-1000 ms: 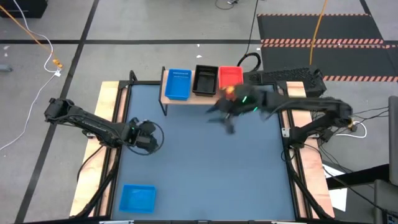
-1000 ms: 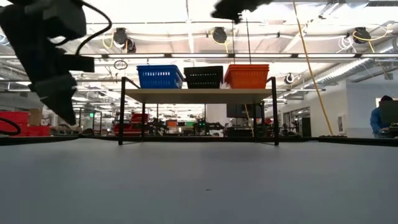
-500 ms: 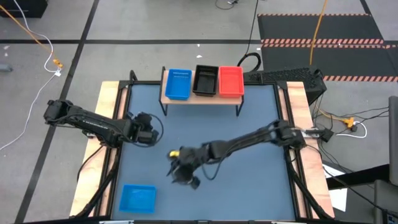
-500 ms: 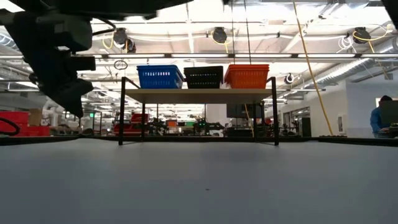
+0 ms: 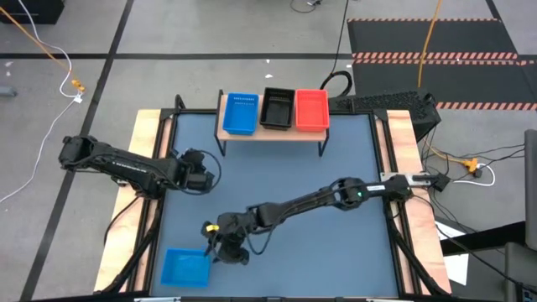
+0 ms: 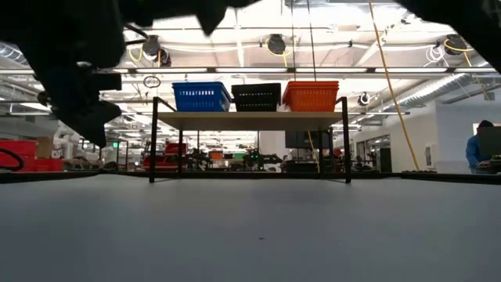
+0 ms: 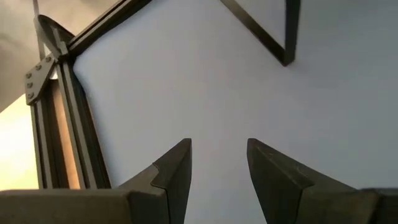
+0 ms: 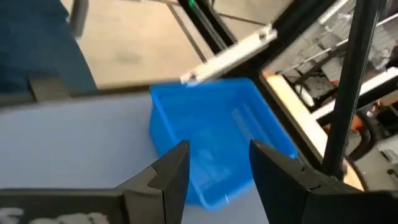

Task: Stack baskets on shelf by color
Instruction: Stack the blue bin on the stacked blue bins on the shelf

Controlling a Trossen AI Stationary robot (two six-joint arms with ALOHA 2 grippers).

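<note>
Blue, black and red stacks already sit side by side on the shelf [image 5: 273, 132], and one blue basket [image 5: 185, 268] remains at the table's near-left corner, the right gripper [image 5: 220, 249] hovering beside it, jaws released and empty, like the idle left gripper [image 5: 200, 174].

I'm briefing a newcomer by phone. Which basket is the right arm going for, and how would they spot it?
On the blue-grey tabletop, look at the near left corner, far from the shelf. The blue basket lies there alone beside the open right gripper, the only basket off the shelf.
</note>
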